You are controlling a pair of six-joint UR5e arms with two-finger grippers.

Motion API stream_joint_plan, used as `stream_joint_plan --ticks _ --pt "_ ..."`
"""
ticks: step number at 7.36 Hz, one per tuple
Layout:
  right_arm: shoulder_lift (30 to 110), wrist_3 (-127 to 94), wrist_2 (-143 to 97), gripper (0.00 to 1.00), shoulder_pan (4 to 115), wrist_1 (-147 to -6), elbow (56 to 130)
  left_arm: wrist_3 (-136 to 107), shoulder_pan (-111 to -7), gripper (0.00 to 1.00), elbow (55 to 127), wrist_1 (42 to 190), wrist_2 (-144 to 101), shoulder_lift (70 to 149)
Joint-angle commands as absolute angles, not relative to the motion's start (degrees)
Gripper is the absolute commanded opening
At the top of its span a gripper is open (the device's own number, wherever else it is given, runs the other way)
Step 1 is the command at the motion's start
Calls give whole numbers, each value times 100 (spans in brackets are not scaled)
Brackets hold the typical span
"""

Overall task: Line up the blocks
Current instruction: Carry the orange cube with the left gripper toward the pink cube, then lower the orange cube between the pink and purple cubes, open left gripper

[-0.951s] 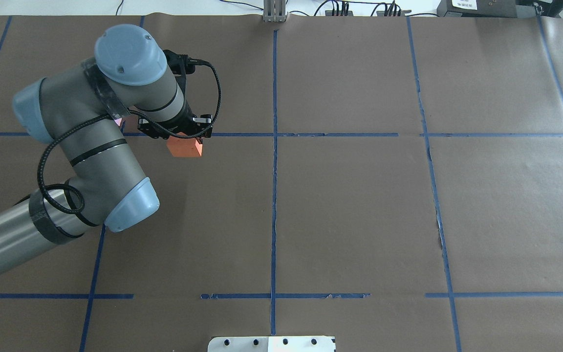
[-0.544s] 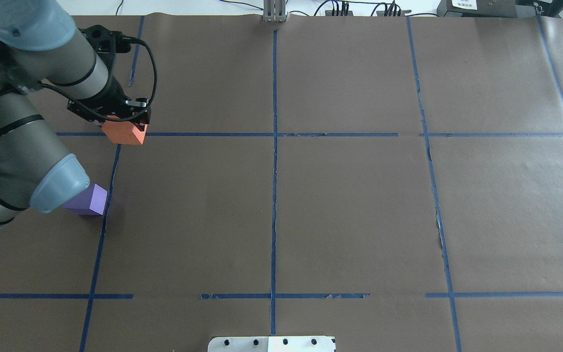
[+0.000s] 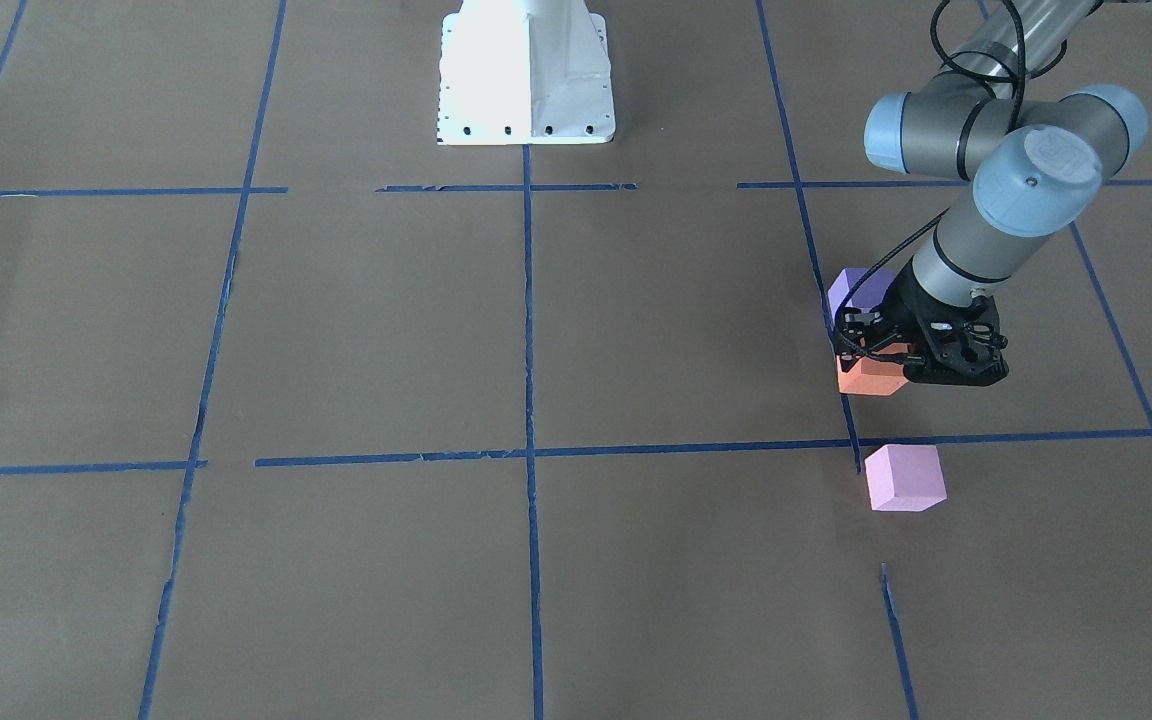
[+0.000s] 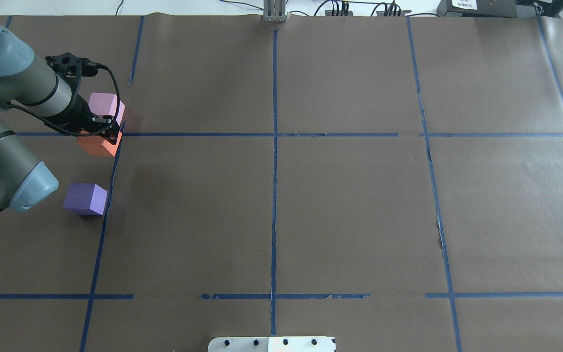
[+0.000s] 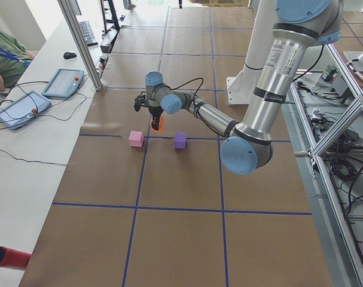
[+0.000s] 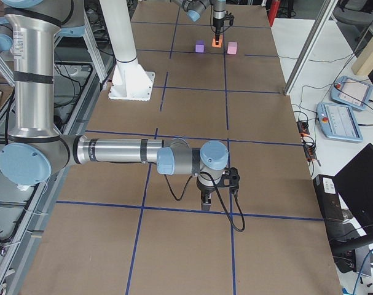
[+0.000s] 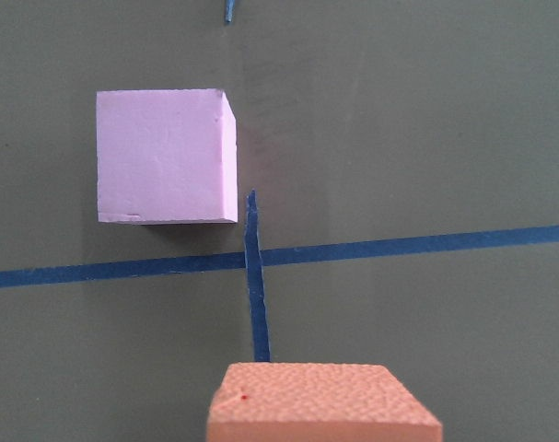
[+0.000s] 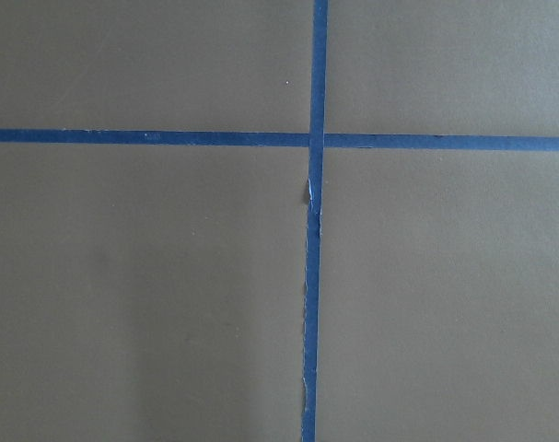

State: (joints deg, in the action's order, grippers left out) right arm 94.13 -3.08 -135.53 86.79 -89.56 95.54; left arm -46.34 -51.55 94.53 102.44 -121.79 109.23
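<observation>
My left gripper (image 4: pixel 101 133) is shut on the orange block (image 4: pixel 97 145) and holds it low over the table's left side, between the other two blocks. The pale pink block (image 4: pixel 104 103) lies just beyond it, the violet-purple block (image 4: pixel 86 198) nearer the robot. In the front-facing view the orange block (image 3: pixel 871 376) sits under the gripper (image 3: pixel 894 360), between the purple block (image 3: pixel 849 288) and the pink block (image 3: pixel 903 477). The left wrist view shows the pink block (image 7: pixel 166 157) ahead of the orange block (image 7: pixel 320 405). My right gripper (image 6: pixel 206 200) shows only in the right side view; I cannot tell if it is open.
Blue tape lines (image 4: pixel 274 134) divide the brown paper table into squares. The white robot base plate (image 3: pixel 526 70) stands at the robot's edge. Tablets (image 5: pixel 20 109) and cables lie on the operators' bench beyond the table's far edge.
My left arm has swung to the left with the orange block in its grip, by about half a grid square. The pink and purple blocks, earlier hidden by the arm, now show.
</observation>
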Motion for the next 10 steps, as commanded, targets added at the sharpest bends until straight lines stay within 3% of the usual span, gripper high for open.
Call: stream_joint_plan --ticks 1,9,10 --pt "9413 -308 -13553 100 8675 -8956 9554 -4649 -5142 0 8976 10563 -12182 10916" --pt "9413 -308 -13553 100 8684 -8956 9554 -4773 -5142 0 8684 10670 -12190 10890" --pt "9413 -308 -13553 100 8684 -8956 9554 -4764 -5168 22 8675 10653 -12199 10898"
